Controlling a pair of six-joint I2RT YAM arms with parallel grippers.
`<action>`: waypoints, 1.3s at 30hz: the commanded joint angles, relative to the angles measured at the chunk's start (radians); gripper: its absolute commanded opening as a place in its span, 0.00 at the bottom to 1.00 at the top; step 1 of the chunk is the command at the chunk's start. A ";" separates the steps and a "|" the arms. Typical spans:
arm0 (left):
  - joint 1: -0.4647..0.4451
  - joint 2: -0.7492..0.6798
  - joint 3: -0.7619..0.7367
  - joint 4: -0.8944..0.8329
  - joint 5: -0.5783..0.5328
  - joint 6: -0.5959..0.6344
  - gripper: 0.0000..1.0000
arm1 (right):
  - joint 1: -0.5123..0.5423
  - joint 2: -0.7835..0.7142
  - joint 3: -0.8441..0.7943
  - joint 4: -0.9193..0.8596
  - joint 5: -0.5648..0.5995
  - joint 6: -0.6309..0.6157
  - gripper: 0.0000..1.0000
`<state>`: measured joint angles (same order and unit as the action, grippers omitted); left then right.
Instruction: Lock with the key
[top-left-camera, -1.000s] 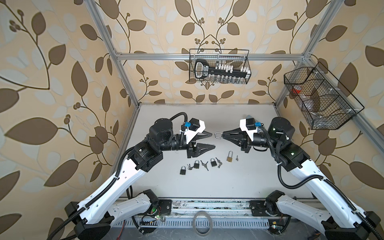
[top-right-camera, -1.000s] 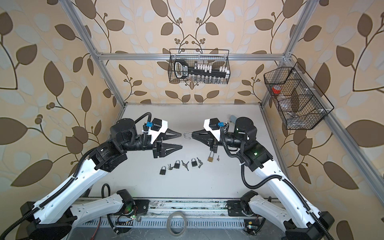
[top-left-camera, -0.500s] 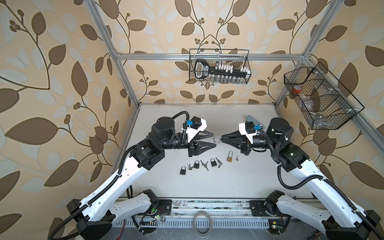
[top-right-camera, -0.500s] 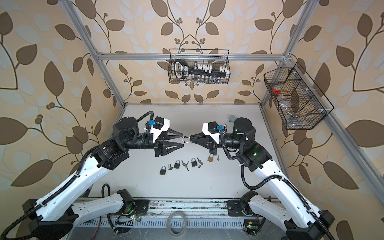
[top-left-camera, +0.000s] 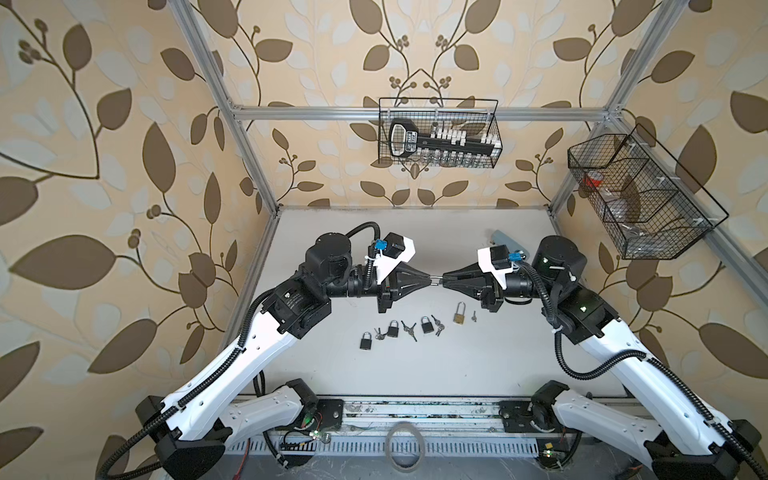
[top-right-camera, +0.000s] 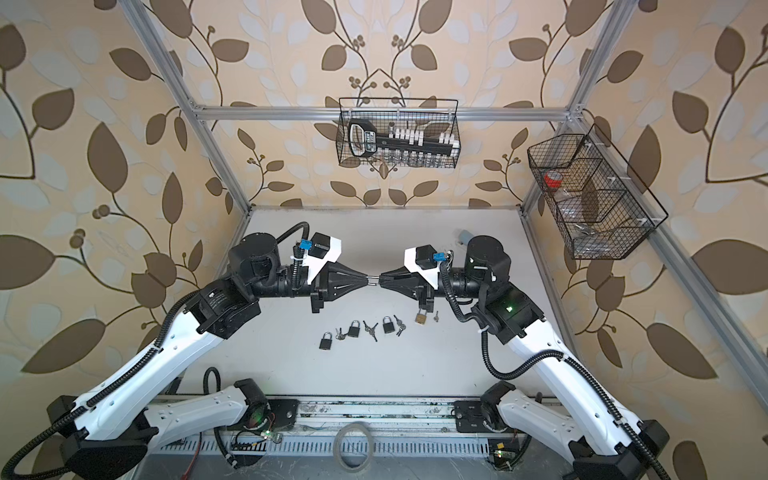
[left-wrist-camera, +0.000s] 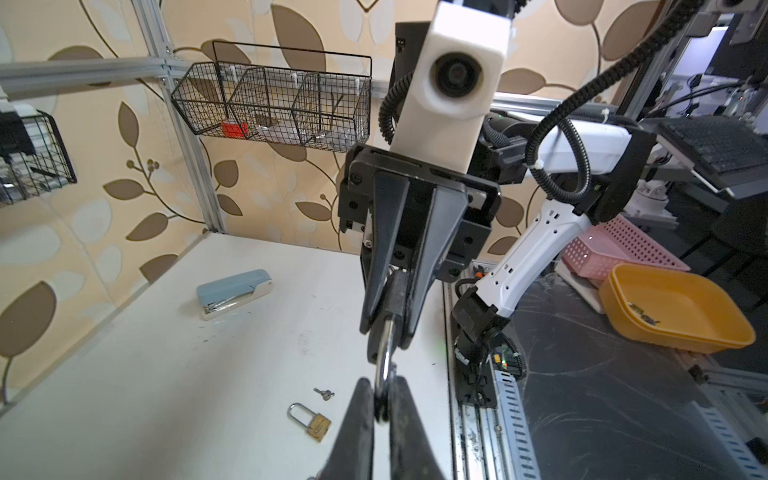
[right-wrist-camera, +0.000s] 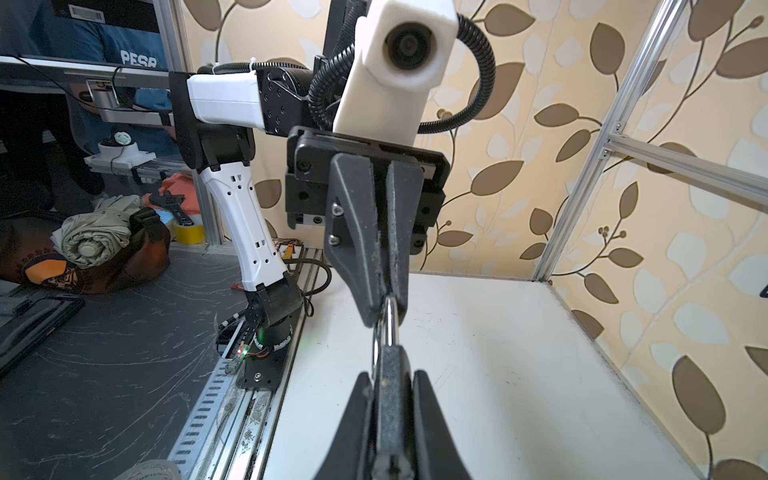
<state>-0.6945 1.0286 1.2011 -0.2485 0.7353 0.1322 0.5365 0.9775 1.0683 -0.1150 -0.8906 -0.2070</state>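
Observation:
A black padlock (right-wrist-camera: 390, 399) is held above the table, with my right gripper (right-wrist-camera: 390, 380) shut on its body. Its silver shackle (left-wrist-camera: 384, 353) sticks out toward my left gripper (left-wrist-camera: 381, 386), which is shut on the shackle's end. In both top views the two grippers meet tip to tip over the table's middle, the left gripper (top-left-camera: 428, 279) and the right gripper (top-left-camera: 445, 279) joined by the shackle (top-left-camera: 436, 279). No key shows in either gripper. Small keys (top-left-camera: 409, 329) lie on the table below, and a single key (top-left-camera: 473, 316) lies next to a brass padlock (top-left-camera: 459, 313).
Three black padlocks (top-left-camera: 392, 329) lie in a row with the keys in front of the grippers. A blue stapler (left-wrist-camera: 232, 291) rests near the back right corner. Wire baskets hang on the back wall (top-left-camera: 438, 133) and the right wall (top-left-camera: 640, 199).
My left gripper has stayed nearly in place by the padlock's shackle and gone from open to shut on it. The right gripper has kept its hold and shifted slightly toward the front of the table.

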 joint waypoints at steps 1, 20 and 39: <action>-0.007 -0.010 0.023 0.041 0.033 0.015 0.06 | 0.005 -0.004 0.013 0.021 -0.034 -0.016 0.00; -0.007 -0.033 0.002 0.041 0.016 0.111 0.00 | 0.021 0.035 0.037 0.075 -0.169 0.176 0.00; -0.086 0.057 -0.015 0.118 0.089 0.034 0.00 | 0.179 0.127 0.089 0.153 0.054 0.201 0.00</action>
<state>-0.6983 1.0042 1.2007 -0.2054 0.7753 0.1791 0.6441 1.0519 1.1149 -0.0589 -0.8822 -0.0212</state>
